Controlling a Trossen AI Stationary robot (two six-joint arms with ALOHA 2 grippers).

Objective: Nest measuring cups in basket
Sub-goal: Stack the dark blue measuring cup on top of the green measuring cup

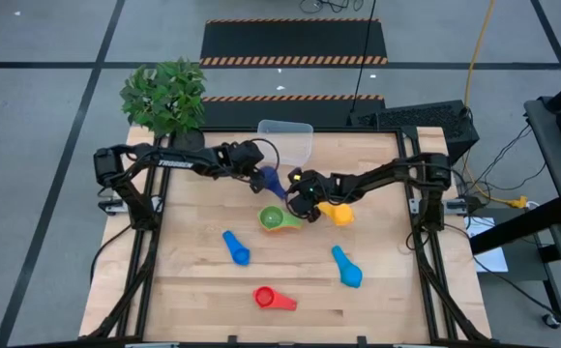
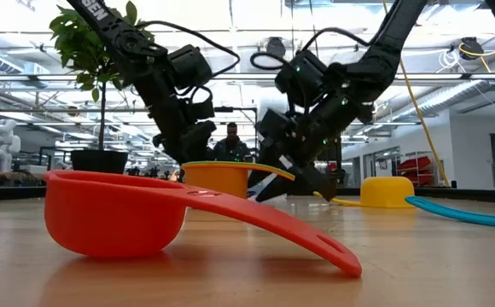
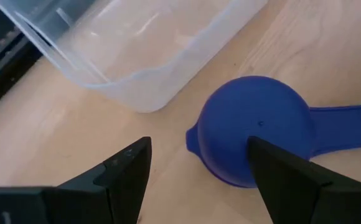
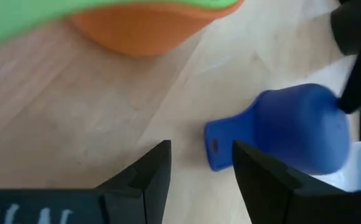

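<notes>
The dark blue cup (image 3: 255, 127) lies upside down on the table beside the clear basket (image 3: 137, 50), its handle (image 4: 216, 146) pointing away from the basket. My left gripper (image 3: 199, 155) is open over it; one finger (image 3: 280, 174) shows in front of the dome. My right gripper (image 4: 200, 155) is open, and the handle's free end lies just beyond the gap between its fingertips. A green and an orange cup (image 1: 274, 219) sit nested together next to it. Yellow (image 1: 337, 213), two blue (image 1: 236, 246) (image 1: 346, 266) and red (image 1: 273, 299) cups lie apart. My left gripper comes at the dark blue cup's upturned dome (image 3: 243, 118) from above, with one finger in front of it and the other beside it over bare wood. Whether a finger touches the cup, I cannot tell.
A potted plant (image 1: 167, 97) stands at the table's far left corner, left of the basket (image 1: 285, 140). In the low view the red cup (image 2: 115, 217) lies close to the near edge. Bare wood shows on the near left and near right of the table (image 1: 193, 300).
</notes>
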